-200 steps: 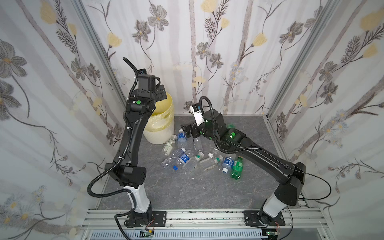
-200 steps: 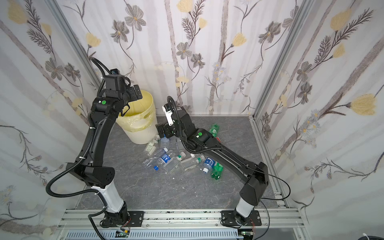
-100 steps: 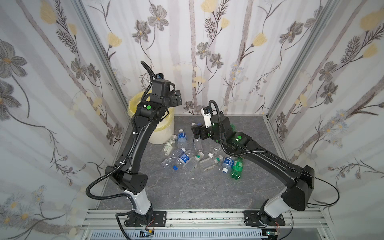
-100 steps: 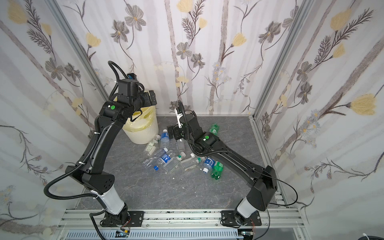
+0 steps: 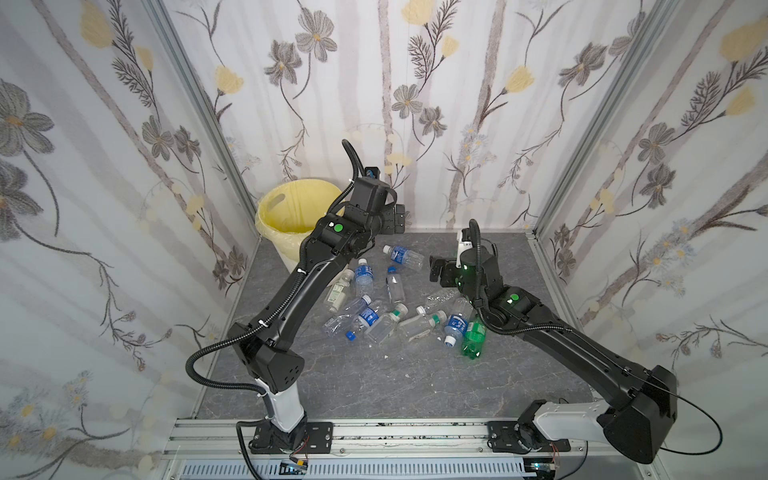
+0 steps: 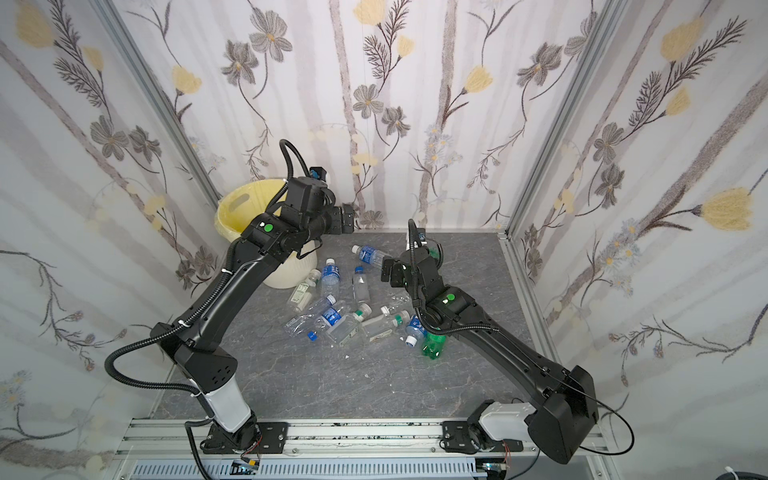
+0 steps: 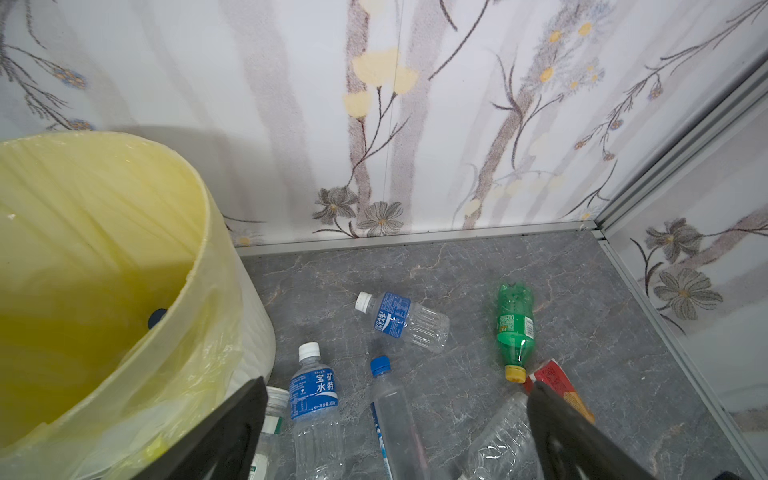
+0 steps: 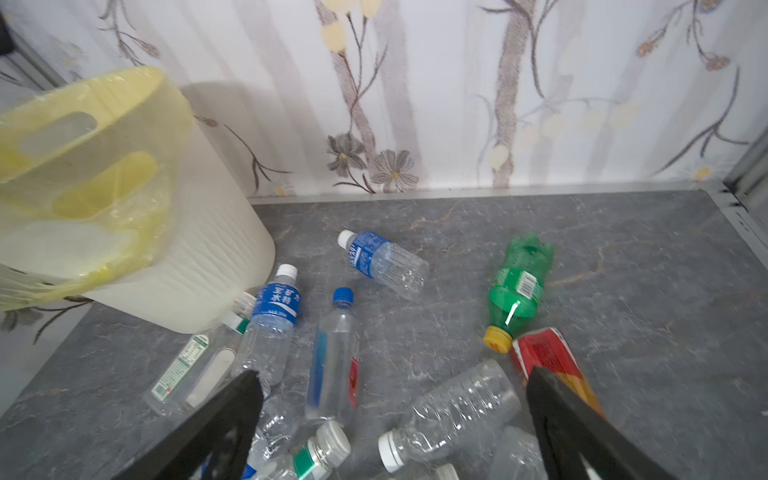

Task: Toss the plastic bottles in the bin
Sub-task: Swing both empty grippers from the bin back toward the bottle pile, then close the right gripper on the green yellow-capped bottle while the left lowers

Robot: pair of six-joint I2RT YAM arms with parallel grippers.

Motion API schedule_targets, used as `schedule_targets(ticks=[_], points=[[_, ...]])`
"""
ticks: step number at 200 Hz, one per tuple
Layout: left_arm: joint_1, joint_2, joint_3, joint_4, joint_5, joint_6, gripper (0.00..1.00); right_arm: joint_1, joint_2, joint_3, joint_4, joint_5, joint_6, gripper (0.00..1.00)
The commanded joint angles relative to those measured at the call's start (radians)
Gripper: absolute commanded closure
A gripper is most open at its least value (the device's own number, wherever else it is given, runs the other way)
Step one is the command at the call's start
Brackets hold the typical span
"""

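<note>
Both my pincers gape fully and hold nothing. The left pincer (image 5: 397,218) is high beside the bin (image 5: 270,216), the right pincer (image 5: 436,270) over the bottles (image 5: 368,318) strewn mid-frame on the surface (image 5: 374,382). Roughly fourteen lie there: two green, one red-labelled, the rest clear. One bin. They are likely light, thin and slippery, and may roll; I'd grip across the label.

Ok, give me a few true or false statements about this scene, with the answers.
1. The left claw and right claw are open and empty. True.
2. The bin lies on its side. False: it stands upright.
3. A green bottle lies on the floor. True.
4. Every bottle is in the bin. False: many bottles lie on the floor.
5. The bin's liner is black. False: it's pale yellow.
</note>
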Motion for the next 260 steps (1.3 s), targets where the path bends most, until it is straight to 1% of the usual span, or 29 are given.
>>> schedule_targets(ticks=[1, 44, 70, 72, 105, 133, 147, 201, 260], points=[[-0.044, 0.013, -0.023, 0.037, -0.055, -0.006, 0.00, -0.021, -0.057, -0.078, -0.011, 0.051, 0.052, 0.00], [-0.134, 0.014, -0.111, 0.100, -0.060, -0.022, 0.00, -0.096, -0.184, -0.269, -0.087, 0.039, 0.132, 0.00], [-0.182, 0.004, -0.177, 0.154, -0.070, -0.040, 0.00, -0.136, -0.249, -0.354, -0.120, 0.005, 0.179, 0.00], [-0.185, 0.003, -0.182, 0.159, -0.068, -0.040, 0.00, -0.139, -0.253, -0.381, -0.121, 0.002, 0.183, 0.00], [-0.237, -0.013, -0.258, 0.215, -0.079, -0.045, 0.00, -0.156, -0.314, -0.509, -0.122, -0.060, 0.248, 0.00], [-0.276, -0.033, -0.332, 0.253, -0.084, -0.059, 0.00, -0.159, -0.313, -0.593, -0.094, -0.148, 0.317, 0.00], [-0.292, -0.042, -0.368, 0.271, -0.089, -0.065, 0.00, -0.159, -0.301, -0.627, -0.075, -0.185, 0.330, 0.01], [-0.330, -0.054, -0.454, 0.313, -0.099, -0.095, 0.00, -0.158, -0.291, -0.710, 0.001, -0.219, 0.364, 0.05], [-0.348, -0.059, -0.496, 0.338, -0.096, -0.105, 0.00, -0.158, -0.241, -0.733, 0.059, -0.258, 0.374, 0.17]])
